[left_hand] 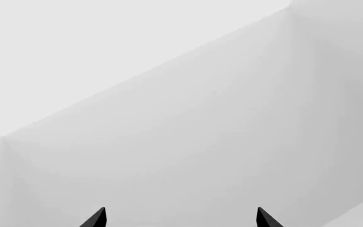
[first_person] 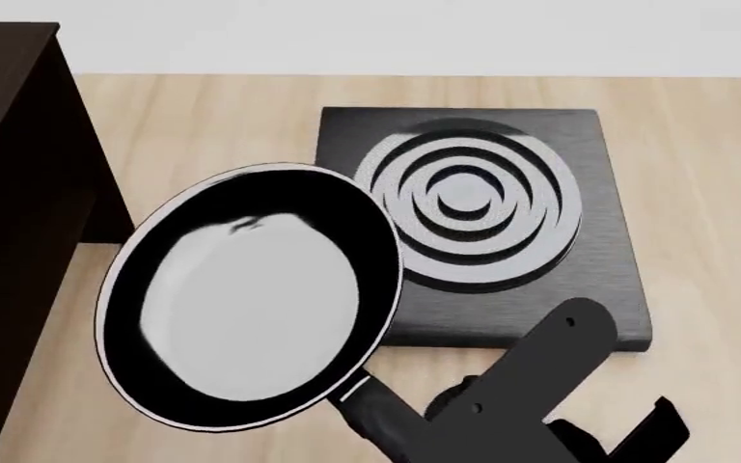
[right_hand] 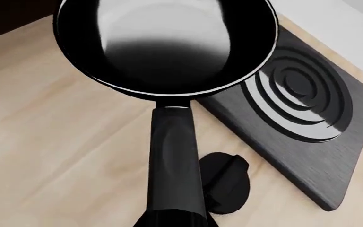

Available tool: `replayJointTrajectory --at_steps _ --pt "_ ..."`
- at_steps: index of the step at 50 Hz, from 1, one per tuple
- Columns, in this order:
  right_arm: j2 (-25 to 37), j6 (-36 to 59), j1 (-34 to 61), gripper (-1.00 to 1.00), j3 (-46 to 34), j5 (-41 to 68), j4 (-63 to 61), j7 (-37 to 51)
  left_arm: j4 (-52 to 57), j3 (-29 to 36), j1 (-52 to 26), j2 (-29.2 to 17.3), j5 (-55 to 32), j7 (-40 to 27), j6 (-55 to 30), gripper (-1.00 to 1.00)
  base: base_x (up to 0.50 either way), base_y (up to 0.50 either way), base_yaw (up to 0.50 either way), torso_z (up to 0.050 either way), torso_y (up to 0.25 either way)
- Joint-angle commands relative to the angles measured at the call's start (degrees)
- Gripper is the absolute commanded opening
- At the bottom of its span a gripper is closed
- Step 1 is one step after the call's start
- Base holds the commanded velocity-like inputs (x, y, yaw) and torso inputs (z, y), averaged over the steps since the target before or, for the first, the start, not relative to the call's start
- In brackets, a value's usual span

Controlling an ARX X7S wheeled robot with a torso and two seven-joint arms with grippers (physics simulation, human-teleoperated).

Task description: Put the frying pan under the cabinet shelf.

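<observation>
The right gripper (first_person: 506,429) is closed on the long black handle of the round black frying pan (first_person: 248,294) with a pale grey glossy inside. The pan is tilted, between the tall dark brown wooden cabinet shelf (first_person: 11,222) at the light wooden counter's (first_person: 216,116) left edge and the square black plate with concentric rings (first_person: 474,207), overlapping that plate's corner. The right wrist view shows a round black control knob beside the handle. The left gripper (left_hand: 181,220) shows two spread tips, empty, facing pale walls.
</observation>
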Motion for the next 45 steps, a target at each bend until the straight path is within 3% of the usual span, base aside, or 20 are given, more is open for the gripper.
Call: replayJointTrajectory --at_steps 1,26,45 --pt "-1.62 0.91 -1.99 -1.0 2.11 -6.16 1.18 -2.83 0.38 0.21 -0.14 -0.74 -1.15 -0.77 0.36 1.0 0.0 0.0 0.0 0.0 0.0" --pt "-7.09 1.93 -7.05 -1.0 2.4 -17.01 4.66 -11.29 0.88 0.67 -0.22 -2.18 -2.76 -1.53 1.15 1.0 0.0 0.0 0.0 0.0 0.002" --pt "-7.9 2.61 -9.76 -1.0 2.48 -24.84 6.81 -19.04 1.14 1.24 -0.58 -2.61 -3.09 -2.1 1.71 1.0 0.0 0.0 0.0 0.001 0.002"
